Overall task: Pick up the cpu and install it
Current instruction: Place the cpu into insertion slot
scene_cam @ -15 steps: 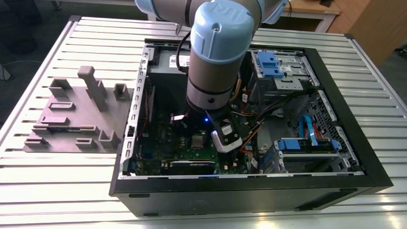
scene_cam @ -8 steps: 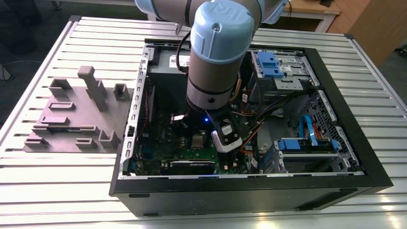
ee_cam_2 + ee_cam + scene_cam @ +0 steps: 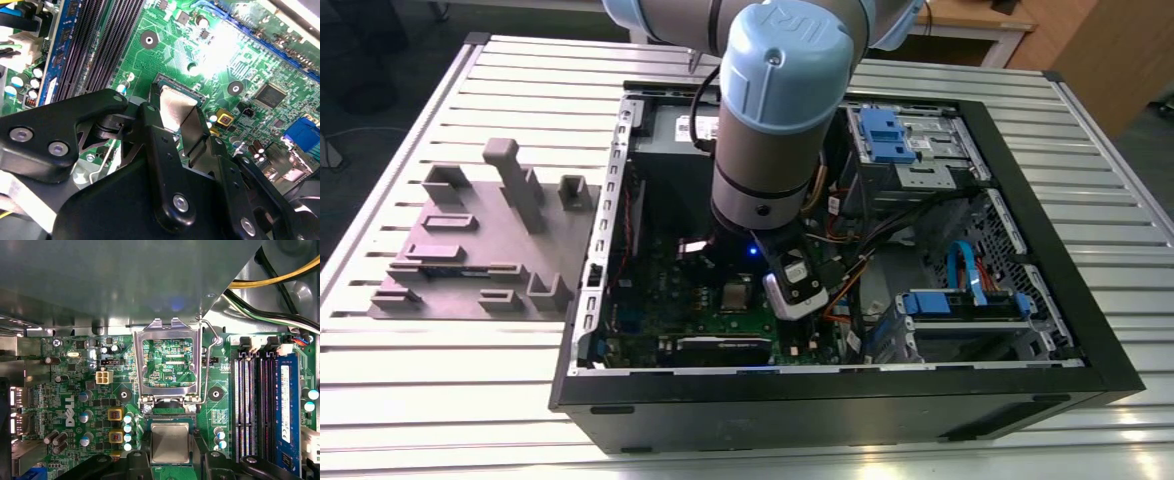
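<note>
One open computer case (image 3: 854,405) on slatted metal table (image 3: 520,90); cpu (image 3: 170,441) over motherboard (image 3: 65,375).

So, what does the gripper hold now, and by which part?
The small flat square silvery-grey cpu, apparently pinched by two opposite edges between the fingers of the black gripper, above the green motherboard.

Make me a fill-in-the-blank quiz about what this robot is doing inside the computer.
1. The end effector grips a silver chip that is ___ in shape.
2. The hinged metal frame next to the chip is flipped ___.
3. The circuit board is coloured ___.
4. The computer case rests on a slatted metal ___.
Missing words: square; open; green; table.
</note>
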Action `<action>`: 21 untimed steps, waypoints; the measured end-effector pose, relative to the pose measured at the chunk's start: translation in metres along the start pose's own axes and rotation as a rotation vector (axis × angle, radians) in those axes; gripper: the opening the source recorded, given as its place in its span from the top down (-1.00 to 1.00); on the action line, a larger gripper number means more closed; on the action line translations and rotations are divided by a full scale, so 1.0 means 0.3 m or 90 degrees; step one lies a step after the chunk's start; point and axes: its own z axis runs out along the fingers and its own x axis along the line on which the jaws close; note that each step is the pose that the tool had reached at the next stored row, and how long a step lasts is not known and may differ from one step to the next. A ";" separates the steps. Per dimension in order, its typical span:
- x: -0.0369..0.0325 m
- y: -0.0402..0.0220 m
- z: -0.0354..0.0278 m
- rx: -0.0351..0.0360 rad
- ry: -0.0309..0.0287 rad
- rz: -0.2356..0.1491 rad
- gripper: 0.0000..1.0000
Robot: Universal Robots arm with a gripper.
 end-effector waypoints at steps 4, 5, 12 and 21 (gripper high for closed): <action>0.000 0.000 0.000 0.0000 0.0000 0.000 0.18; 0.000 0.000 0.000 -0.0002 0.0000 0.000 0.15; -0.001 0.000 0.000 0.0000 0.0000 0.000 0.03; 0.000 0.000 -0.028 0.0000 0.0014 0.000 0.03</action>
